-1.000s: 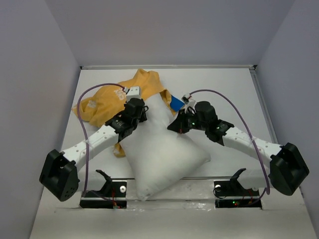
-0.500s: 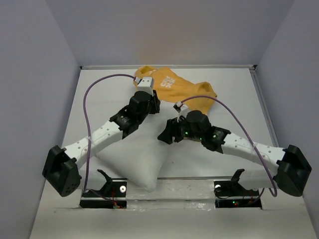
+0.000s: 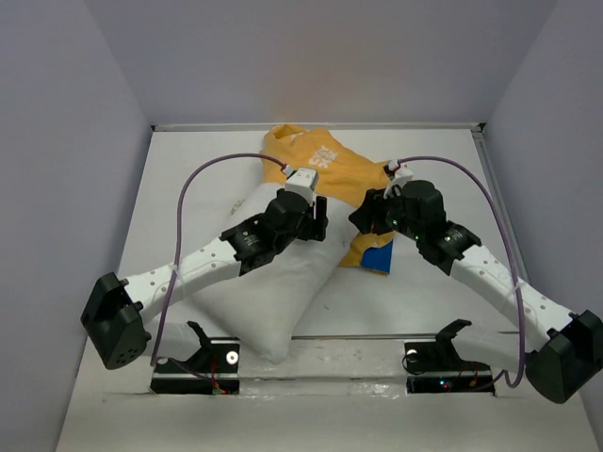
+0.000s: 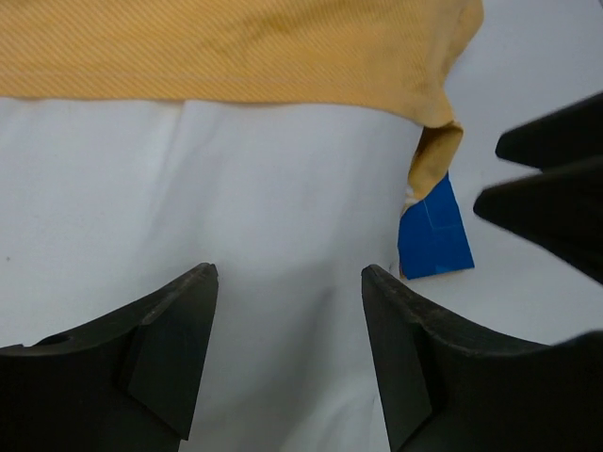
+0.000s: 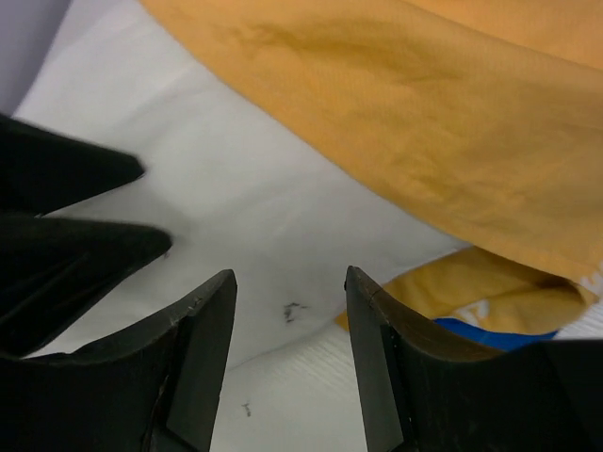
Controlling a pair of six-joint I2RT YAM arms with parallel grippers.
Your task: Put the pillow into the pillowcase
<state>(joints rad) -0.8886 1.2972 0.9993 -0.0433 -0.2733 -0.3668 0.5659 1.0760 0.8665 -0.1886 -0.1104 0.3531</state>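
Note:
The white pillow [image 3: 268,292] lies on the table, its far end covered by the yellow pillowcase [image 3: 344,174]. A blue corner of the pillowcase [image 3: 380,256] shows beside the pillow's right edge. My left gripper [image 3: 323,218] hovers open over the pillow [image 4: 236,207], just short of the yellow hem [image 4: 236,56], with nothing between its fingers. Facing it from the right, my right gripper [image 3: 361,218] is also open and empty above the pillow's right corner [image 5: 283,226]. There the pillowcase [image 5: 424,113] lies over the pillow, and a yellow and blue fold [image 5: 490,301] shows under it.
Grey walls close in the white table [image 3: 188,169] on three sides. Two black stands [image 3: 203,363] [image 3: 438,358] sit at the near edge between the arm bases. Purple cables arch over both arms.
The pillowcase has moved from the back left to the back centre, over the pillow's far end. The pillow now lies flatter. Both grippers have opened, and the right arm has shifted right.

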